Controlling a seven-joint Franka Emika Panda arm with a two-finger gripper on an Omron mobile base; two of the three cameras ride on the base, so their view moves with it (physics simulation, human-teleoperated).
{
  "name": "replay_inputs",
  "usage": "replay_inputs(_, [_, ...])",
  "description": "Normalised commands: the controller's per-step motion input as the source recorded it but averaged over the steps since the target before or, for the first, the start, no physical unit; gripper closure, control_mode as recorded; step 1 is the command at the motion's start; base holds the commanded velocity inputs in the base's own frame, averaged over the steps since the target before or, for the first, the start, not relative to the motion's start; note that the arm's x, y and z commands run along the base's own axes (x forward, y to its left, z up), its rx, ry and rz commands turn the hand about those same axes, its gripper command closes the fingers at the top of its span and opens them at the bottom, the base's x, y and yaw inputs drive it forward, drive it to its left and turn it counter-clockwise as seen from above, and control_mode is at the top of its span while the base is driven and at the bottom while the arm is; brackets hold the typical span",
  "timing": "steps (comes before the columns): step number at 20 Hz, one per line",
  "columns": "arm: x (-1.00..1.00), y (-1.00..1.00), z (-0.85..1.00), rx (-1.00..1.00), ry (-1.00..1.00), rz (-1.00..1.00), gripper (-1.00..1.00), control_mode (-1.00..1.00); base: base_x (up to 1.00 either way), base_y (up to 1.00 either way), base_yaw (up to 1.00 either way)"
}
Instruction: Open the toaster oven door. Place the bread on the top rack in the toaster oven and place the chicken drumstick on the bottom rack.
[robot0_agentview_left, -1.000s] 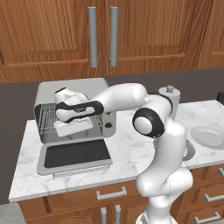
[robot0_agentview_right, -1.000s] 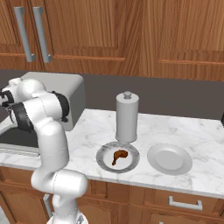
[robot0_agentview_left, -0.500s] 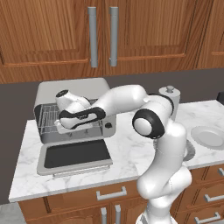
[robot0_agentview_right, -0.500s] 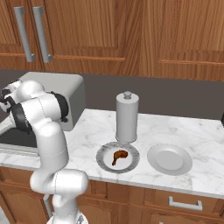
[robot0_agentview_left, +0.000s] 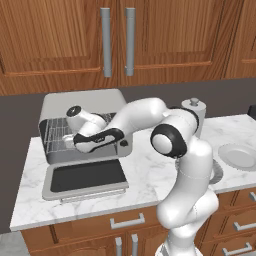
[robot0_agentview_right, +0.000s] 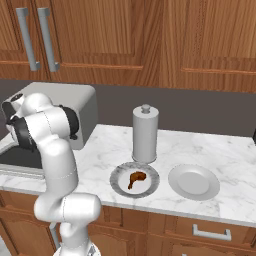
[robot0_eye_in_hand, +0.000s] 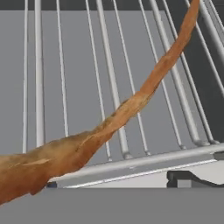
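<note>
Bread (robot0_eye_in_hand: 109, 127) is right in front of the hand cam, a thin brown crusty slice seen edge-on, lying across the wire bars of the rack (robot0_eye_in_hand: 131, 162) inside the toaster oven (robot0_agentview_left: 80, 107); which rack level can't be told for sure, tho from the left base view the hand sits high in the cavity, so prob the top one. Treat the slice as light, a bit stiff but crumbly: if you need to re-seat it, take it by the flat faces near mid-length w/ a soft squeeze, not the tips. Gripper (robot0_agentview_left: 70, 140) is in the oven mouth and its jaws stand wide apart, holding nothing as far as the views show. Oven door (robot0_agentview_left: 85, 177) is already down flat on the counter (robot0_agentview_left: 150, 170). Next item: chicken drumstick (robot0_agentview_right: 136, 178) on its plate (robot0_agentview_right: 120, 187), well apart from the oven, just in front of the grey canister (robot0_agentview_right: 145, 132), w/ an empty plate (robot0_agentview_right: 193, 181) beside it. Drumstick looks rounder, heavier at the meaty end, likely slippery; you'd best grab across the thick part, not the thin bone end.
</note>
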Motion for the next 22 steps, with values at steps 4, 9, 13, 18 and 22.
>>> replay_inputs(4, [0.54,0.33,0.44,0.00,-0.10,0.01,-1.00,-1.00,0.00,0.00,0.00])
replay_inputs(9, [0.27,0.35,0.28,0.00,-0.08,0.02,-1.00,-1.00,0.00,0.00,0.00])
replay_inputs(13, [-0.80,0.61,0.13,0.00,-0.29,0.12,-1.00,-1.00,0.00,0.00,0.00])
replay_inputs(18, [-0.02,0.38,0.04,0.00,-0.30,0.07,-1.00,-1.00,0.00,0.00,0.00])
replay_inputs(22, [0.40,0.04,0.04,0.00,-0.15,0.02,-1.00,-1.00,0.00,0.00,0.00])
